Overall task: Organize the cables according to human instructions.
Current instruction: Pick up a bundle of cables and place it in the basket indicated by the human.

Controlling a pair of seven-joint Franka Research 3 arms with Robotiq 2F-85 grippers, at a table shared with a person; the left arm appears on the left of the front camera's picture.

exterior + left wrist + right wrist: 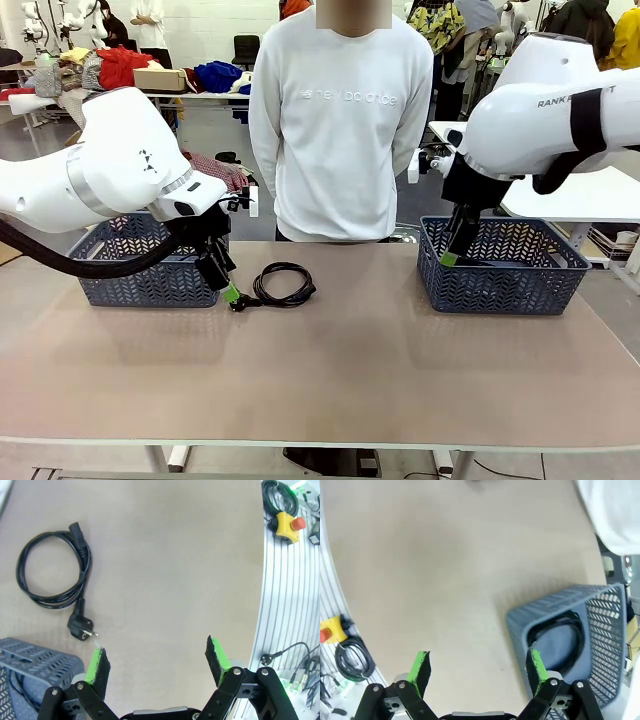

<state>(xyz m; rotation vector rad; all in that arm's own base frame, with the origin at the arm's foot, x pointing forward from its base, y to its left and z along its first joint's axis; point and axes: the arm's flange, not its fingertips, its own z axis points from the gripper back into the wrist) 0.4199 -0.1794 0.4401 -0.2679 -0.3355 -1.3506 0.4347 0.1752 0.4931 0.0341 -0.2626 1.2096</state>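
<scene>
One cable (283, 284) lies as a round black coil on the table in front of the person, its plug (80, 628) pointing toward my left gripper. My left gripper (226, 286) hangs open just left of that plug, beside the left basket (150, 270); in the left wrist view the open gripper (156, 662) holds nothing. My right gripper (450, 256) is open over the left rim of the right basket (505, 275). The right wrist view shows that open gripper (478, 666) and another coiled cable (559, 630) lying inside the right basket (517, 622).
A person in a white sweatshirt (340, 120) stands at the far side of the table, between the two baskets. A yellow emergency button (289, 524) and spare cords sit on the rail beyond the table's near edge. The table's middle (350, 360) is bare.
</scene>
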